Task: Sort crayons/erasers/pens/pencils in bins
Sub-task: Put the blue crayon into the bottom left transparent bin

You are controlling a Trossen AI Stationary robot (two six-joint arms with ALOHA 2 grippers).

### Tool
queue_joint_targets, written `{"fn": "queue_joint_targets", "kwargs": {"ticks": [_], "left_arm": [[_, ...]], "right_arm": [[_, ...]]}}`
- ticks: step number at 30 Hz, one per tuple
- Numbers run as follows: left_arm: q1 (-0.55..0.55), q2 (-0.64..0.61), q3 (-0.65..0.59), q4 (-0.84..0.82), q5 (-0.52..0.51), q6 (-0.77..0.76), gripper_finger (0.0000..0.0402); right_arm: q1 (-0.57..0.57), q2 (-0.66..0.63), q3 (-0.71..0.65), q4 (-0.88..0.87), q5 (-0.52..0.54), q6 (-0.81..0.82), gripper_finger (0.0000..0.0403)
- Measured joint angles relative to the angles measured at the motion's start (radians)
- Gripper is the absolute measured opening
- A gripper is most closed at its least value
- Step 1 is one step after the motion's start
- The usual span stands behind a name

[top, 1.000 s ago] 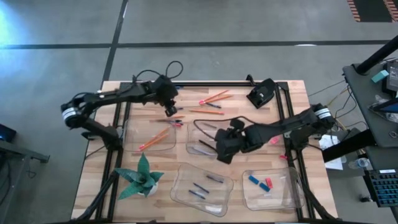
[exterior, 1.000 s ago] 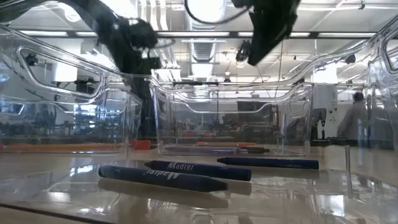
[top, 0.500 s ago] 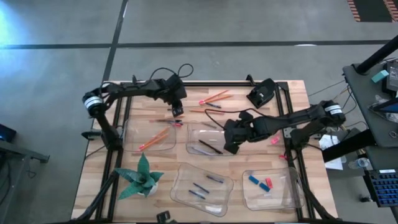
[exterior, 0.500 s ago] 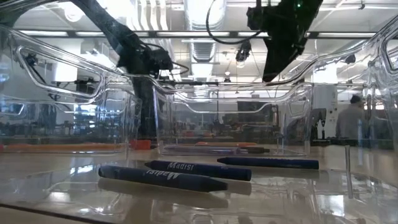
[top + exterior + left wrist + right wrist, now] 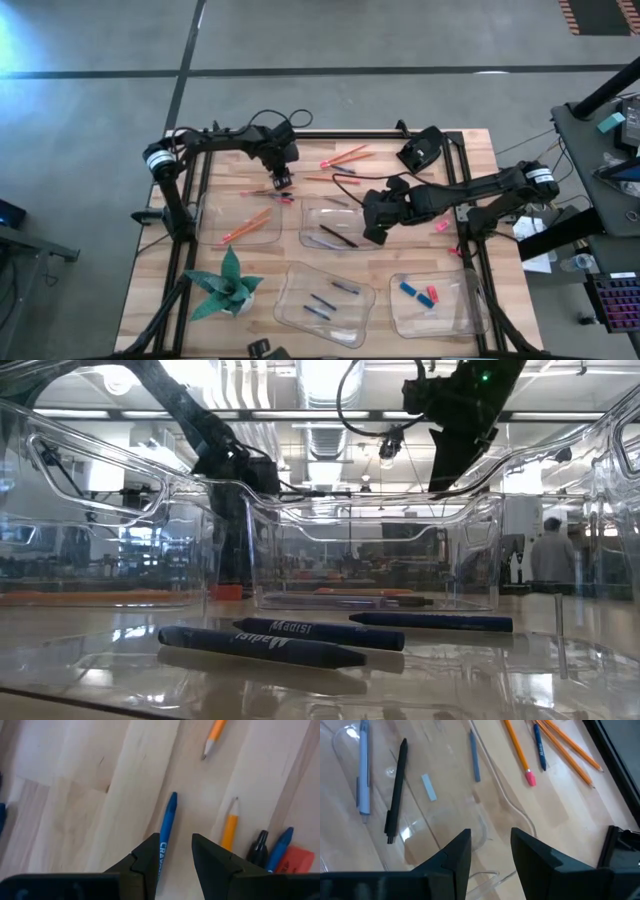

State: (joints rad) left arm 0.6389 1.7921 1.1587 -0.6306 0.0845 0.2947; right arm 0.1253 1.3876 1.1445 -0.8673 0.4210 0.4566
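My left gripper (image 5: 282, 182) hangs open, pointing down over loose items near the table's far left. A blue crayon (image 5: 167, 822) lies on the wood, running under its fingers (image 5: 175, 837). Beside it lie an orange pencil (image 5: 229, 827), a black pen (image 5: 258, 848), another blue crayon (image 5: 281, 845) and a red eraser (image 5: 296, 861). My right gripper (image 5: 372, 232) is open and empty above the right end of the bin (image 5: 312, 215) that holds a black pen (image 5: 396, 795) and a blue-grey pen (image 5: 364, 770). More pencils (image 5: 345, 155) lie at the far middle.
Other bins hold pencils (image 5: 247, 222), crayons (image 5: 322, 302) and erasers (image 5: 420, 293). A green paper plant (image 5: 228, 285) stands near left. A dark device (image 5: 420, 150) sits far right. A pink eraser (image 5: 440, 227) lies loose right of my right gripper.
My left gripper has come down toward the loose crayon and tipped more steeply downward, its arm swinging toward the far edge. My right gripper has drawn back from over the pens bin toward the table's right edge. Neither gap has changed.
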Motion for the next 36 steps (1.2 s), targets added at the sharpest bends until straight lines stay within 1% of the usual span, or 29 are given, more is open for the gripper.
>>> {"fn": "queue_joint_targets", "kwargs": {"ticks": [15,18,23,30,36], "left_arm": [[0.023,0.075,0.003,-0.012,-0.004,0.001,0.0096],[0.023,0.08,0.004,-0.009,-0.007,0.001,0.0076],[0.029,0.079,0.004,-0.006,-0.009,-0.001,0.0015],[0.032,0.077,0.008,-0.009,-0.006,-0.001,0.0006],[0.033,0.051,0.04,0.0,-0.012,0.0,0.0004]], "right_arm": [[0.0,-0.007,-0.002,0.013,0.0,-0.004,0.013],[0.0,-0.007,-0.002,0.013,0.0,-0.004,0.013],[0.0,-0.007,-0.002,0.013,0.0,-0.004,0.013],[0.0,-0.007,-0.002,0.013,0.0,0.001,0.013],[0.0,-0.007,-0.002,0.013,0.0,0.006,0.013]]}}
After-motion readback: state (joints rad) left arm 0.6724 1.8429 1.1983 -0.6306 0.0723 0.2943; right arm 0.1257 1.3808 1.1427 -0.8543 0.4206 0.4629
